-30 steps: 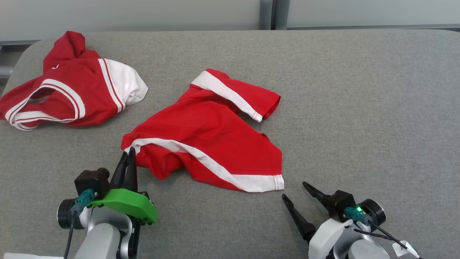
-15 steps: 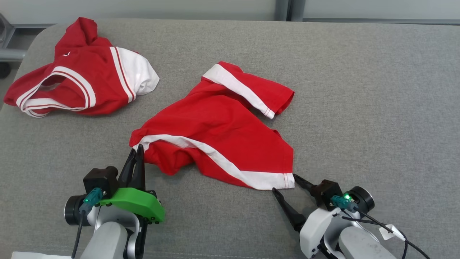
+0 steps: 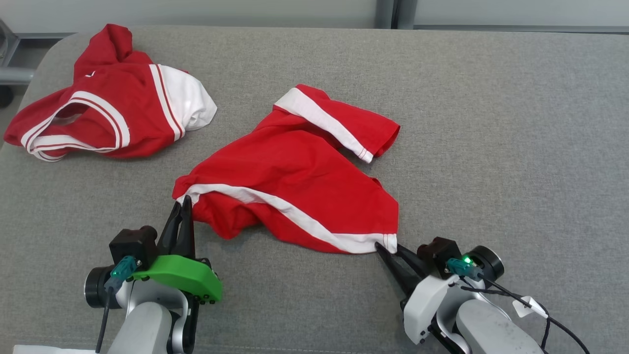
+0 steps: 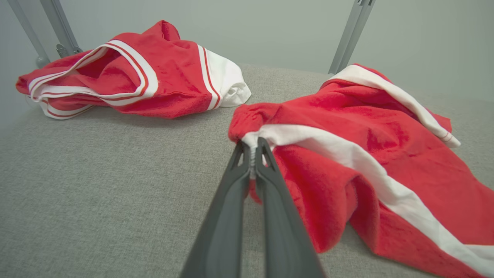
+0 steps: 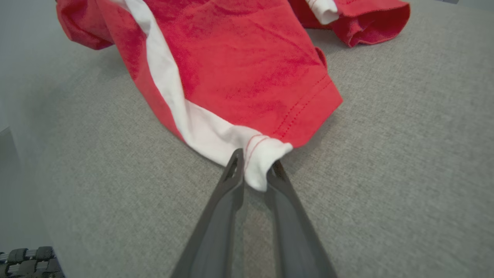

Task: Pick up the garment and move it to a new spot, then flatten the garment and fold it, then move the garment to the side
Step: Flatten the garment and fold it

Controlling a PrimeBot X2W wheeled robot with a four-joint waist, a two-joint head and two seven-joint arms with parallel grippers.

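The garment [image 3: 295,182], red with a white stripe, lies crumpled in the middle of the grey table [image 3: 491,147]. My left gripper [image 3: 181,206] is shut on its near left corner; in the left wrist view the fingers [image 4: 252,148] pinch the white stripe's end of the garment [image 4: 347,131]. My right gripper [image 3: 388,248] is at the near right corner. In the right wrist view the right gripper [image 5: 254,168] has closed on the white hem corner of the garment [image 5: 239,69], which bunches between the tips.
A second red and white garment [image 3: 98,108] lies bunched at the far left, also visible as the second garment [image 4: 154,77] in the left wrist view. The table's rounded left edge [image 3: 19,98] is close to it. Metal frame posts [image 4: 351,34] stand behind.
My right gripper has moved forward to the garment's near right corner and closed from wide open onto the white hem. The left gripper has kept its grip. The head camera shifted early on.
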